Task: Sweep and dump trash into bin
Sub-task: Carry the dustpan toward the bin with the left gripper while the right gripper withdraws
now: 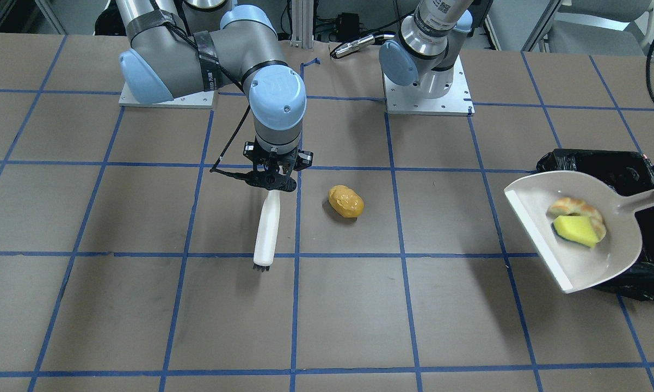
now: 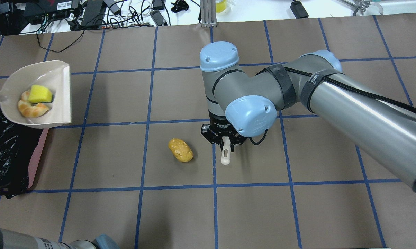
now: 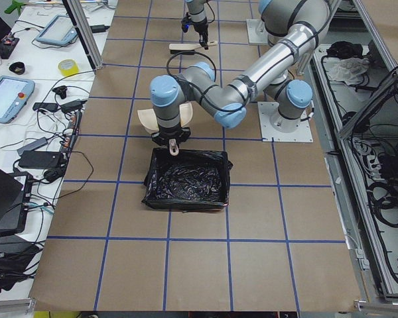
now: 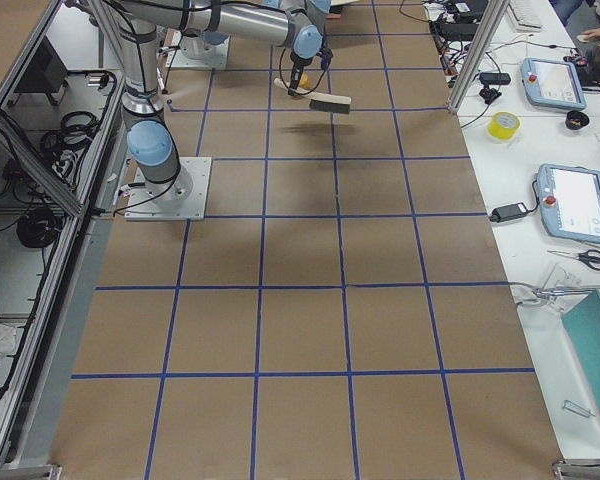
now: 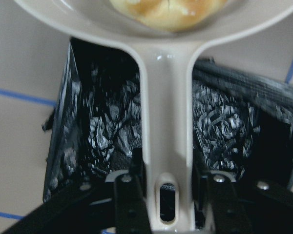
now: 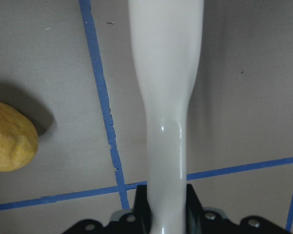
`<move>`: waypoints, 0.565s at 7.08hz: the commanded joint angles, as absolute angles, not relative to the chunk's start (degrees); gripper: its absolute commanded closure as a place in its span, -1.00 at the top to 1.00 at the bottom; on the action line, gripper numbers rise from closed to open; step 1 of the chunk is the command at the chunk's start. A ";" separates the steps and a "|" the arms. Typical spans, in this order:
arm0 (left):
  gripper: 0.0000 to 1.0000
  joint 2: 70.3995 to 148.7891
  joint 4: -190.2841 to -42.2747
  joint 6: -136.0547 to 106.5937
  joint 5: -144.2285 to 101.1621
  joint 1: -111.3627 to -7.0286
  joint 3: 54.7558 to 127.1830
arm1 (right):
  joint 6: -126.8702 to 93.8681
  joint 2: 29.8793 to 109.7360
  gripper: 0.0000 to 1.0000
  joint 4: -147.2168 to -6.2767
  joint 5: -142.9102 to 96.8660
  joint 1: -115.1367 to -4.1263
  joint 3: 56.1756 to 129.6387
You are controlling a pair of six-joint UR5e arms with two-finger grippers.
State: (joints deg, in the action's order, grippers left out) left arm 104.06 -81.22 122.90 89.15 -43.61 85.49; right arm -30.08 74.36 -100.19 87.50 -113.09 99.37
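Note:
A glossy golden-orange roll (image 1: 346,201) lies alone on the brown table, a short way from the white brush (image 1: 267,228). My right gripper (image 1: 272,182) is shut on the brush handle (image 6: 166,97), bristles pointing down at the table. My left gripper (image 5: 168,195) is shut on the handle of the cream dustpan (image 2: 38,93), which hangs at the edge of the bin (image 2: 7,152), partly over it. The tan croissant piece (image 1: 574,209) and the yellow wedge (image 1: 575,230) rest inside the pan. The bin's black liner (image 5: 97,131) shows below the handle.
Blue tape lines grid the tabletop (image 1: 359,316). Both arm bases (image 1: 427,100) stand at the robot's edge. Cables and devices (image 2: 90,14) lie beyond the far edge. Side benches carry tablets and a tape roll (image 4: 503,125).

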 commanded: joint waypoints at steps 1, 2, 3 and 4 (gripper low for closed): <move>-1.00 104.22 -81.93 137.57 92.00 -31.34 80.37 | -29.71 74.44 -1.00 -100.98 87.54 -112.68 99.58; -1.00 105.11 -77.30 141.55 98.11 -30.25 77.64 | -29.62 74.27 -1.00 -103.07 87.71 -112.59 99.58; -1.00 105.73 -73.08 142.81 100.96 -30.23 77.78 | -29.62 74.27 -1.00 -104.75 88.32 -112.15 99.49; -1.00 106.25 -72.08 142.47 101.16 -30.23 78.48 | -29.53 73.92 -1.00 -105.55 88.24 -110.93 99.49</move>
